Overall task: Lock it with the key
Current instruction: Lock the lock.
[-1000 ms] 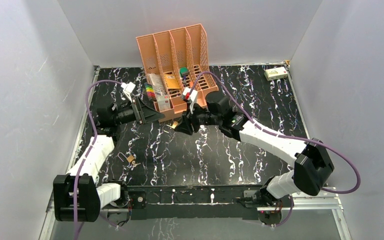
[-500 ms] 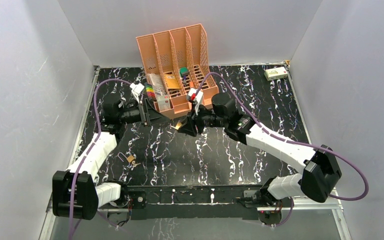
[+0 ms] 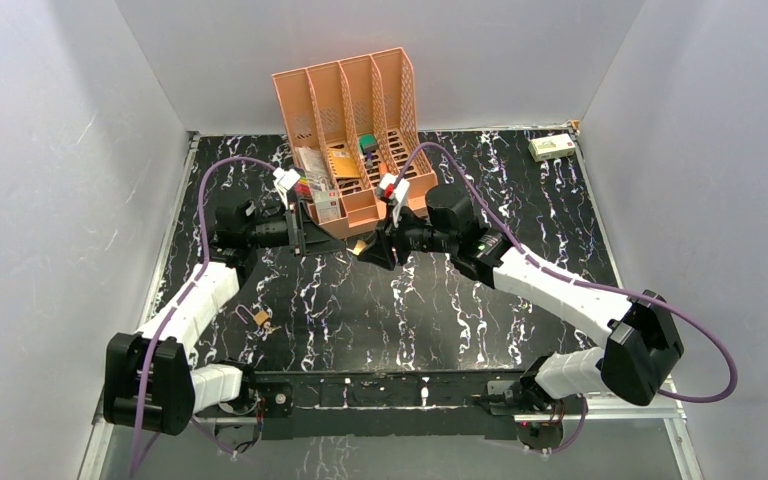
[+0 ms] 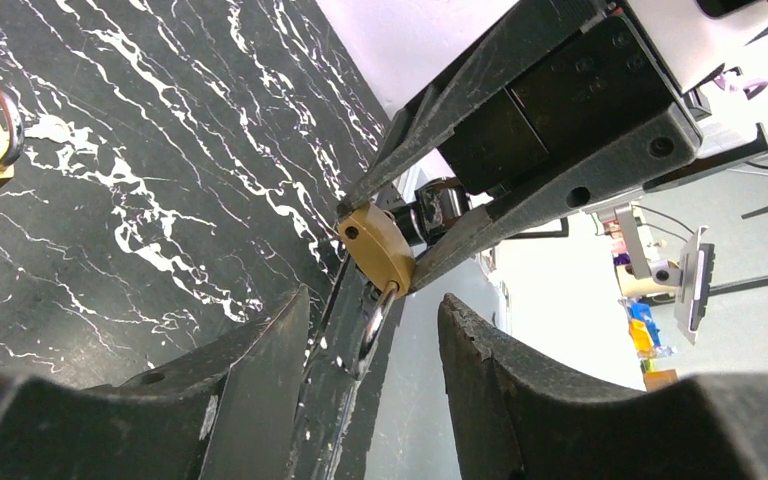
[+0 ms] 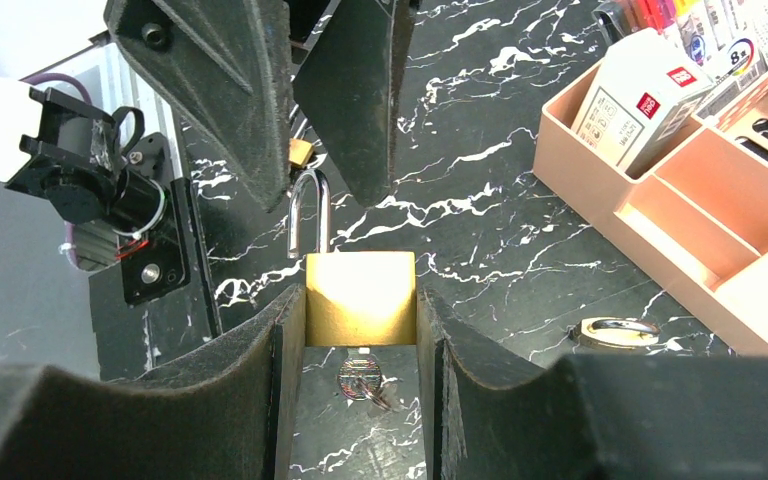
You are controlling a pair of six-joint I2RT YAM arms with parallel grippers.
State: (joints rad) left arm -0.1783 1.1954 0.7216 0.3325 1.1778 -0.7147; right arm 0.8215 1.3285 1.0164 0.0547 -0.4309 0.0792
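Though astride shackle (image 5: 307, 215), left fingers (image 5: 230, 90) ajar; right fingers (image 5: 250, 385) tight on padlock (image 5: 360, 298); "8" box (image 5: 645, 100).

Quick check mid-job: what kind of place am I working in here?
Most likely a lab robot test cell, not a real office: plain white panel walls box in a black marbled tabletop, and an orange desk organizer holds stationery.
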